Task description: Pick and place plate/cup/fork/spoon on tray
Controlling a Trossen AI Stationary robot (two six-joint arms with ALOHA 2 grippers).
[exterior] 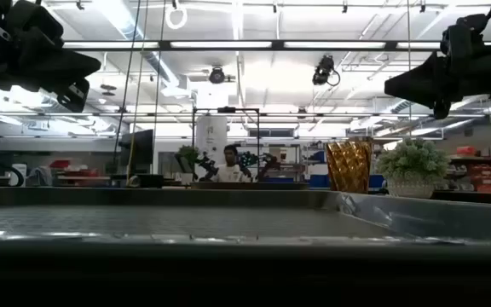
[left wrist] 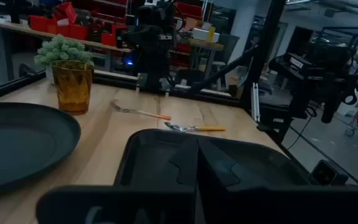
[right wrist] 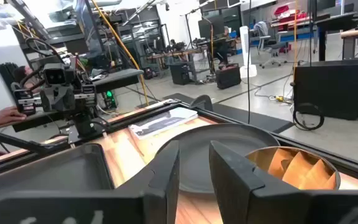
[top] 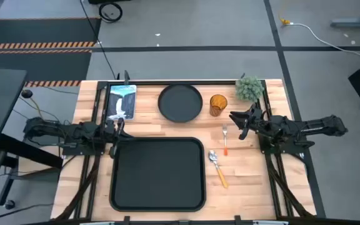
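Nearest the right claw (top: 237, 119), open and holding nothing, stands the cup (top: 218, 104), upright just beside the fingertips and between claw and plate (top: 180, 102), toward the far edge of the surface (top: 255, 181). Just beside the claw on the near side lies the fork (top: 225, 140), tines toward the far edge, handle running toward the near edge; past it the spoon (top: 217, 167), angled, bowl toward the tray (top: 157, 174), handle slanting away from it. All four pieces off the tray, which sits bare at the middle of the near side. Likely first reach: a short move toward the cup, the right arm far better placed than the left for everything but the plate. Left claw (top: 119, 134) parked at the tray's far left corner, fingers closed, nothing held. Overhead view gives the layout and long axes; right wrist view alone shows the cup (right wrist: 294, 171) close against the right finger and the plate (right wrist: 229, 146) lying between the fingers beyond; low view adds only the cup (exterior: 349, 166) standing upright beyond the tray's rim.
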